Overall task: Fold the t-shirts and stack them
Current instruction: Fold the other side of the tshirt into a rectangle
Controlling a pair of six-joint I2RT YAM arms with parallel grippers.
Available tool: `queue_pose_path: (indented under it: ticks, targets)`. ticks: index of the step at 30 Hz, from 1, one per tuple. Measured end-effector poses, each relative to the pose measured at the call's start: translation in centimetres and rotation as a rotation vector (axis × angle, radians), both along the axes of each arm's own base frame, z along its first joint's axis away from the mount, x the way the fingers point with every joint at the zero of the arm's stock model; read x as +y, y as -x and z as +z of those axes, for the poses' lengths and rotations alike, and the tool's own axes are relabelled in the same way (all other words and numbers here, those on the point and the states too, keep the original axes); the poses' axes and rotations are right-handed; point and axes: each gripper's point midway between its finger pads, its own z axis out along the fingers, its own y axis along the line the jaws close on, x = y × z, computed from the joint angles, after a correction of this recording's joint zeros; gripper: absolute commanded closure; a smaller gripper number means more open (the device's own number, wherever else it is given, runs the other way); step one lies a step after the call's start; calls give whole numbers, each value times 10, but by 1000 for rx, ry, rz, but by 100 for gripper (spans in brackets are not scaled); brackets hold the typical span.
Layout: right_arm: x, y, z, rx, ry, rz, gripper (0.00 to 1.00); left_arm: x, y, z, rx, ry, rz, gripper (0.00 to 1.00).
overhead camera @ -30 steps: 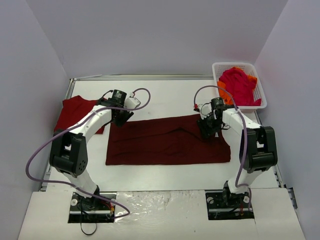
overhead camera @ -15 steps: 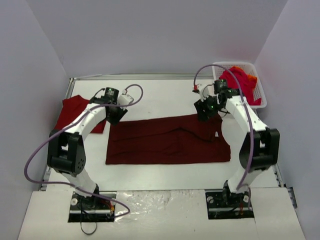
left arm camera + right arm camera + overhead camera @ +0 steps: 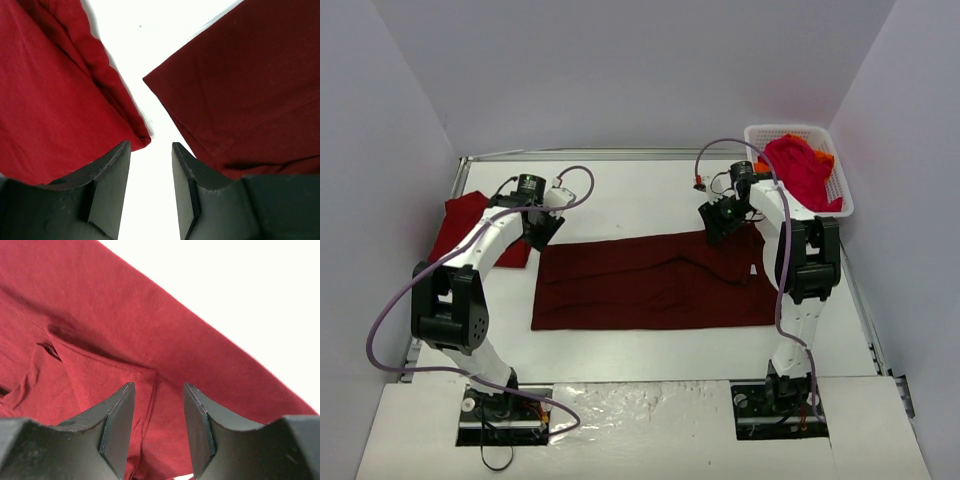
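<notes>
Top external: right claw (image 3: 715, 226) farther back.

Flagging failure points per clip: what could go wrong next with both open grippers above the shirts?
The left gripper hangs over the gap between the brighter red cloth t-shirt and the large dark maroon cloth t-shirt; it might pinch the wrong one. The right gripper is above a folded sleeve flap and may catch one layer only, skewing the fold.
</notes>
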Motion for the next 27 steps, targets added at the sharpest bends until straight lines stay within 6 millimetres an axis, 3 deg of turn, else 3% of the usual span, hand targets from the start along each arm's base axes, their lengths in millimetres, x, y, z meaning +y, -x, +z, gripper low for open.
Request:
queue_pose_path:
  ticks: [6, 27]
  targets:
    - [4, -13, 10, -39, -18, 4, 61, 1, 0, 0, 0, -2, 4, 63]
    - [7, 8, -12, 37, -11, 24, 62, 1, 4, -7, 15, 5, 15, 63]
